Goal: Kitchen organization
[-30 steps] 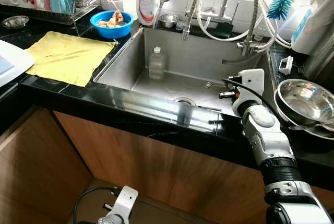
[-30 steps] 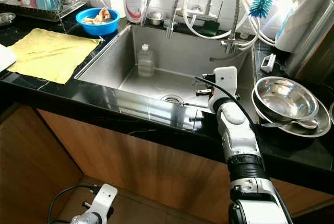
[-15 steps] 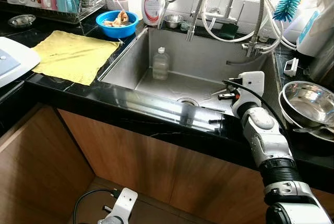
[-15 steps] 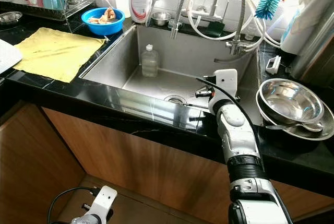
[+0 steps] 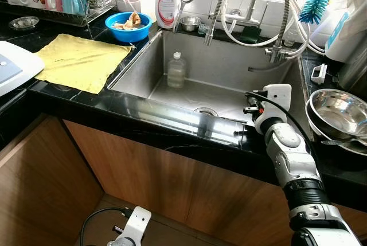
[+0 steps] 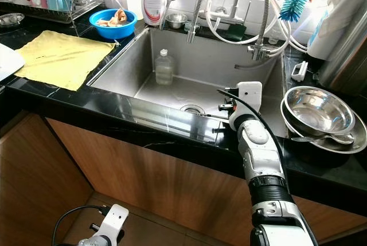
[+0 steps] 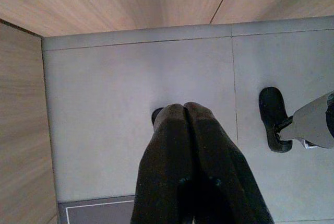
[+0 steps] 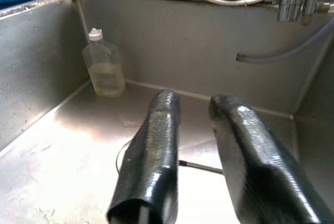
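Brushed steel sink (image 5: 229, 68), glossy countertop (image 5: 143, 114).

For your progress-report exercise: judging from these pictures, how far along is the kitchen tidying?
Done: nothing visibly put away yet. In hand: the right end effector, open and empty, reaches into the stainless steel sink above a thin metal utensil. The left end effector hangs shut well above the floor. Left: the clear plastic bottle in the sink and the stacked steel bowls on the counter.

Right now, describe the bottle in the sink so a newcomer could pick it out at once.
Start at the steel sink set into the black counter. Inside the basin, near its back left corner, stands a small clear plastic bottle, upright, with a white cap and pale yellowish liquid in its lower part. Unlike the white pump dispenser up on the ledge, it is see-through and sits down in the basin.
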Tool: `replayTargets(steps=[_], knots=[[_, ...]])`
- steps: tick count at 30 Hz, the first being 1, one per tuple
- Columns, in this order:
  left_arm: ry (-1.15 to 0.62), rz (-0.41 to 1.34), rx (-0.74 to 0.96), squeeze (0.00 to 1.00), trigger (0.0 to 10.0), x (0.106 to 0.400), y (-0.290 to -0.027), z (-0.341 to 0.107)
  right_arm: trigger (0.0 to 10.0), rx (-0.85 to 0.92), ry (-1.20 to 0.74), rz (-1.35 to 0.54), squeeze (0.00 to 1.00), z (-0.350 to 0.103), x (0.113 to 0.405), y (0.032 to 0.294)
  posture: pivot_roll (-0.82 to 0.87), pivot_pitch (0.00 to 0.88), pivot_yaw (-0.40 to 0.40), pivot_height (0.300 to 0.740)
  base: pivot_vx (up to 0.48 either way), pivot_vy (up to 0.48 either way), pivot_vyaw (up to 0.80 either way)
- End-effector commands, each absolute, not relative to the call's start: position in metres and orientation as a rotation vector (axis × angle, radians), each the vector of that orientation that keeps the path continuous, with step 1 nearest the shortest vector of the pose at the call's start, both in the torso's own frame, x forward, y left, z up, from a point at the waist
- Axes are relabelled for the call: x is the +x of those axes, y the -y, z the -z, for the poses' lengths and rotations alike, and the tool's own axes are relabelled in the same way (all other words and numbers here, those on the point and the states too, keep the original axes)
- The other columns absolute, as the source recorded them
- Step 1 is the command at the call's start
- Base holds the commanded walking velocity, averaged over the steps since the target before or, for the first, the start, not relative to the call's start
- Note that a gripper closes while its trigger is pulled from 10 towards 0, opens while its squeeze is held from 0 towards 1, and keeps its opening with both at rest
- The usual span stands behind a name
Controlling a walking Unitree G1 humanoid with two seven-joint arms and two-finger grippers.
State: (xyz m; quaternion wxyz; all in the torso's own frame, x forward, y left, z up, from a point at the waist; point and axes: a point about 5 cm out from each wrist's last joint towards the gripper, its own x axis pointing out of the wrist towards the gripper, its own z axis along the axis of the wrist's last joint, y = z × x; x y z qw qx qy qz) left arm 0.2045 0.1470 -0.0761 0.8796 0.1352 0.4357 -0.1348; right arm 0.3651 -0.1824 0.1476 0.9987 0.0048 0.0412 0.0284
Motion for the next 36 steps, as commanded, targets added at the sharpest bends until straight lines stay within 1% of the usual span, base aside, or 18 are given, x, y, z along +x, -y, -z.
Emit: replayTargets(steps=[1,5,9,13,15,16,17,18,19,20,22,23,24,26,32,36], knots=[[-0.91,0.286,0.281,0.0,10.0,0.203,-0.146,0.077,10.0,-0.003,-0.043,-0.048,0.0,-0.155,0.365,0.183,0.03,0.001,-0.063,0.74,0.0,0.0,0.0],[-0.91,0.285,0.28,0.0,10.0,0.203,-0.146,0.077,10.0,-0.036,0.023,-0.036,0.0,-0.166,0.364,0.181,0.04,0.0,-0.064,0.74,0.0,0.0,0.0],[-0.91,0.284,0.281,0.0,10.0,0.203,-0.146,0.077,10.0,-0.061,0.183,-0.016,0.0,-0.194,0.353,0.171,0.03,0.002,-0.064,0.74,0.0,0.0,0.0],[-0.912,0.284,0.281,0.0,10.0,0.202,-0.146,0.077,10.0,-0.105,0.308,0.025,0.0,-0.212,0.335,0.163,0.03,0.002,-0.065,0.74,0.0,0.0,0.0],[-0.913,0.285,0.281,0.0,10.0,0.202,-0.146,0.077,10.0,-0.101,0.352,0.076,0.0,-0.214,0.319,0.161,0.02,0.0,-0.066,0.74,0.0,0.0,0.0],[-0.914,0.287,0.281,0.0,10.0,0.202,-0.147,0.078,10.0,-0.117,0.367,0.114,0.0,-0.212,0.304,0.16,0.02,0.001,-0.065,0.74,0.0,0.0,0.0],[-0.915,0.287,0.282,0.0,10.0,0.202,-0.147,0.078,10.0,-0.129,0.37,0.128,0.0,-0.211,0.298,0.16,0.02,0.002,-0.064,0.74,0.0,0.0,0.0],[-0.915,0.287,0.282,0.0,10.0,0.202,-0.147,0.078,10.0,-0.129,0.37,0.128,0.0,-0.211,0.298,0.16,0.02,0.002,-0.064,0.74,0.0,0.0,0.0],[-0.915,0.291,0.284,0.0,10.0,0.202,-0.147,0.078,10.0,-0.154,0.364,0.184,0.0,-0.202,0.279,0.164,0.01,0.007,-0.061,0.74,0.0,0.0,0.0],[-0.915,0.292,0.285,0.0,10.0,0.202,-0.147,0.078,10.0,-0.169,0.359,0.212,0.0,-0.197,0.268,0.167,0.01,0.008,-0.061,0.74,0.0,0.0,0.0],[-0.915,0.295,0.287,0.0,10.0,0.202,-0.147,0.077,10.0,-0.191,0.354,0.247,0.0,-0.191,0.258,0.172,0.0,0.008,-0.058,0.74,0.0,0.0,0.0],[-0.914,0.299,0.29,0.0,10.0,0.202,-0.147,0.077,10.0,-0.236,0.336,0.263,0.0,-0.183,0.246,0.176,-0.01,0.012,-0.054,0.74,0.0,0.0,0.0],[-0.914,0.299,0.29,0.0,10.0,0.202,-0.147,0.077,10.0,-0.236,0.336,0.263,0.0,-0.183,0.246,0.176,-0.01,0.012,-0.054,0.74,0.0,0.0,0.0],[-0.913,0.302,0.292,0.0,10.0,0.202,-0.148,0.077,10.0,-0.306,0.322,0.283,0.0,-0.175,0.229,0.182,-0.01,0.013,-0.053,0.74,0.0,0.0,0.0],[-0.913,0.302,0.294,0.0,10.0,0.203,-0.149,0.077,10.0,-0.317,0.278,0.355,0.0,-0.164,0.214,0.19,-0.01,0.011,-0.05,0.74,0.0,0.0,0.0],[-0.912,0.305,0.294,0.0,10.0,0.203,-0.149,0.077,10.0,-0.336,0.186,0.375,0.0,-0.137,0.204,0.192,-0.01,0.012,-0.051,0.74,0.0,0.0,0.0]])
